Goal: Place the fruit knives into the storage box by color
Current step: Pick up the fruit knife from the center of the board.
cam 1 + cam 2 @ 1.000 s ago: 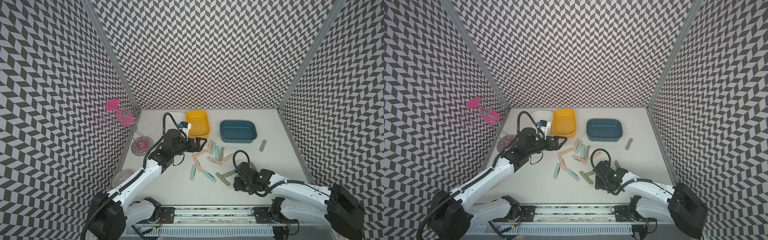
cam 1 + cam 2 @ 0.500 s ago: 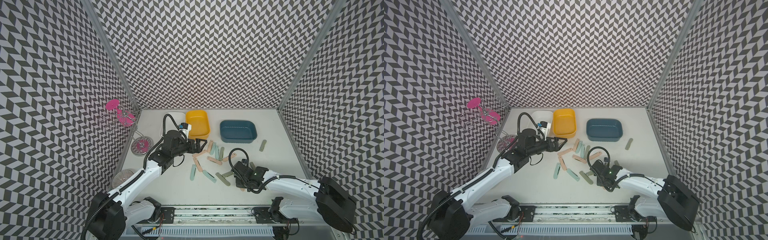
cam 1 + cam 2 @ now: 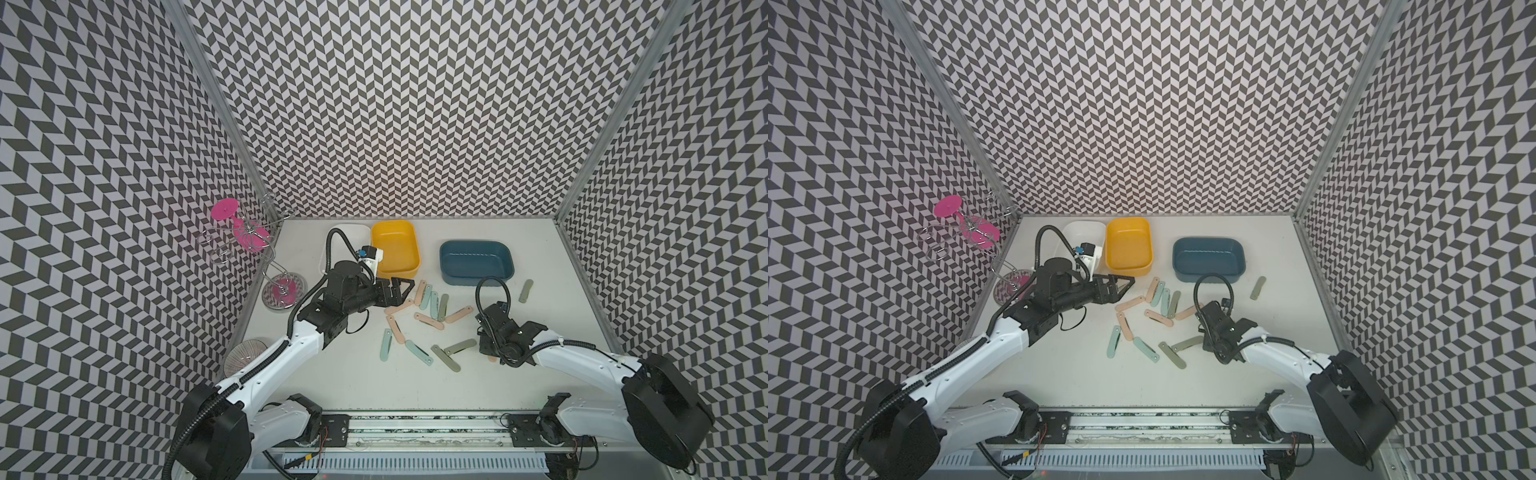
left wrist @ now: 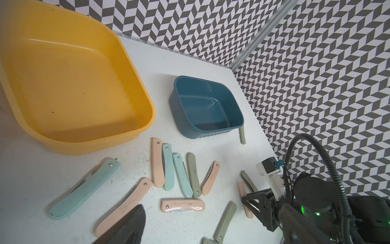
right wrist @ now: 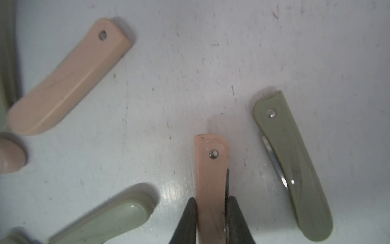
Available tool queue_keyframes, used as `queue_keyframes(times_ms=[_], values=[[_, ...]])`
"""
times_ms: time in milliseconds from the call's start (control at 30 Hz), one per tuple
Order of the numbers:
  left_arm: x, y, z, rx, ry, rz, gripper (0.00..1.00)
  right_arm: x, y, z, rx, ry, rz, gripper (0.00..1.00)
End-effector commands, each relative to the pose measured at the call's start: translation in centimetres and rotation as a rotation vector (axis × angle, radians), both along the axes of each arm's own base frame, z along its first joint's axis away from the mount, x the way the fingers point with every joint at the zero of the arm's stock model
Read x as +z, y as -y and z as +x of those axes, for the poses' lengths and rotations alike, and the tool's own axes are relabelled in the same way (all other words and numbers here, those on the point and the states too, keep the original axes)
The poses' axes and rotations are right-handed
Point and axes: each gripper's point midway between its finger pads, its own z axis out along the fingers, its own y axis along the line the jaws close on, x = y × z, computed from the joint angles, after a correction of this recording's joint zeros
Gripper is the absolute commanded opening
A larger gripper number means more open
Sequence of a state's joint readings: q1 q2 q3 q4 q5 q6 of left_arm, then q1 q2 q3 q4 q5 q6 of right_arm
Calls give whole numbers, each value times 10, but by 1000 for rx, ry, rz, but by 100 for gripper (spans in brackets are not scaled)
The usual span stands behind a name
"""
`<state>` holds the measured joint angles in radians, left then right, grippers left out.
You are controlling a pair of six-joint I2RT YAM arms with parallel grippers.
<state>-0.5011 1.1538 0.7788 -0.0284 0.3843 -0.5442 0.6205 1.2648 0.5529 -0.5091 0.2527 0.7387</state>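
Observation:
Several fruit knives (image 3: 428,328) in peach-pink, pale mint and grey-green lie scattered mid-table in both top views. One grey-green knife (image 3: 527,291) lies apart beside the blue storage box (image 3: 473,243). The yellow box (image 3: 392,224) and the white box (image 3: 347,227) stand to its left. My right gripper (image 5: 211,209) is shut on a peach-pink knife (image 5: 212,169), low over the table at the cluster's right edge (image 3: 492,353). A grey-green knife (image 5: 293,169) lies just beside it. My left gripper (image 3: 401,289) hangs open in front of the yellow box (image 4: 147,118), holding nothing.
A wire rack with pink glasses (image 3: 245,232) stands against the left wall, with a pink-based glass (image 3: 284,289) below it. A ribbed round dish (image 3: 245,361) sits at the front left. The rail runs along the table's front edge.
My right gripper has closed on the peach-pink knife, and its wrist has shifted a little toward the back. The left arm has barely moved.

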Motion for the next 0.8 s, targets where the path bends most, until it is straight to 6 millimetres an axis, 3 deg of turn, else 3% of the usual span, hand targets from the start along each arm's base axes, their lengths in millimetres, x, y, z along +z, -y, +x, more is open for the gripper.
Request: queue_keyframes(times_ms=[0,67,133,633,767], values=[[-2,1,2,-2,0,-12,100,11,-9,23,17,92,48,21],[-4,2,3,-4,-7,-11,100,10,-7,27,3,98,56,33],[-5,2,2,-6,-10,-10,100,7,-4,31,-6,95,48,37],[-8,3,5,-3,-21,-9,100,-9,-3,44,8,74,8,32],[-9,4,6,-4,-27,-6,100,-11,-3,36,23,38,11,41]])
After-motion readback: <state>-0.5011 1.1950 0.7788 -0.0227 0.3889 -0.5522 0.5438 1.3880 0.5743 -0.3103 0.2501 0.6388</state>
